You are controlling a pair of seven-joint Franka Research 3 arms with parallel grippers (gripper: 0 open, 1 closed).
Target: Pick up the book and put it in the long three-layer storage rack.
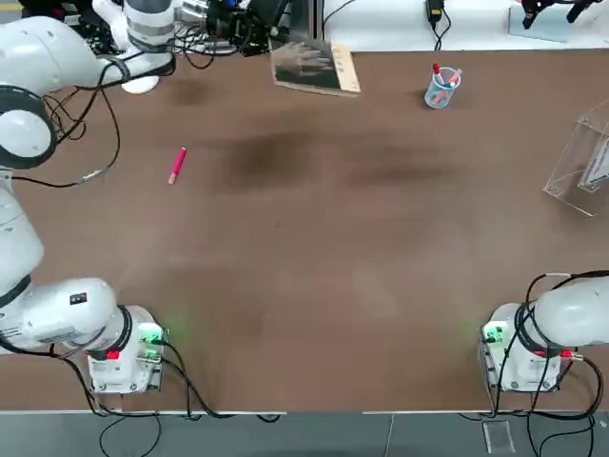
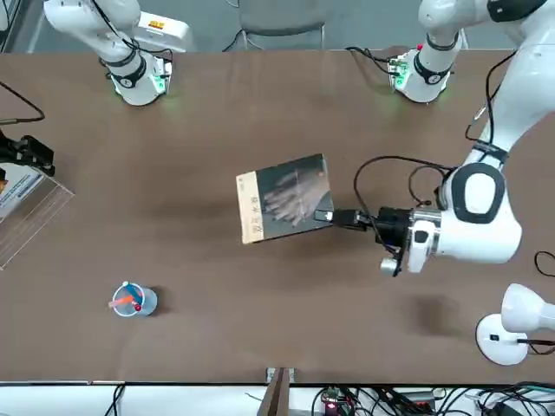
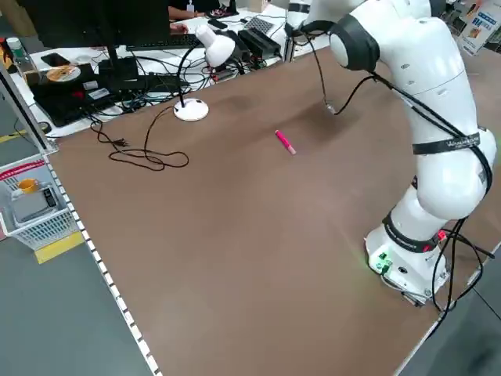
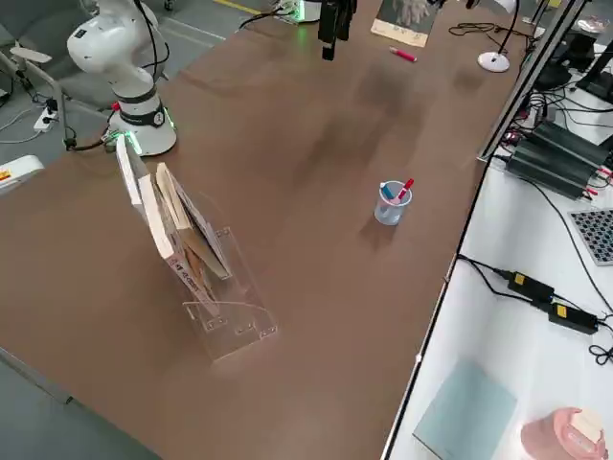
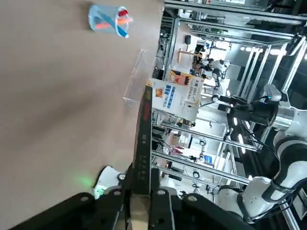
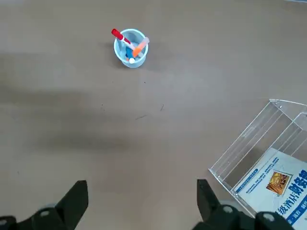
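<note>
One clear acrylic slanted storage rack [image 4: 196, 278] is holding several booklets; one small clear cup [image 2: 132, 301] is holding pens. One loose pink pen [image 1: 177, 165] is lying on the brown surface [image 1: 314, 267]. The left gripper [image 2: 328, 216], fingers clamped, is holding the single dark grey book [image 2: 284, 199] above the surface, well apart from the rack. The right gripper [image 6: 139, 199] is hovering with fingers apart.

You get only the near corner of the long three-layer storage rack [image 1: 582, 162] from overhead; the picture's right edge cuts off the rest. The book [image 5: 143, 139] shows you just its thin edge in the left wrist view, and its cover faces away. From the left side, the left gripper [image 2: 328, 216] and book are out of view past the picture's top edge.
</note>
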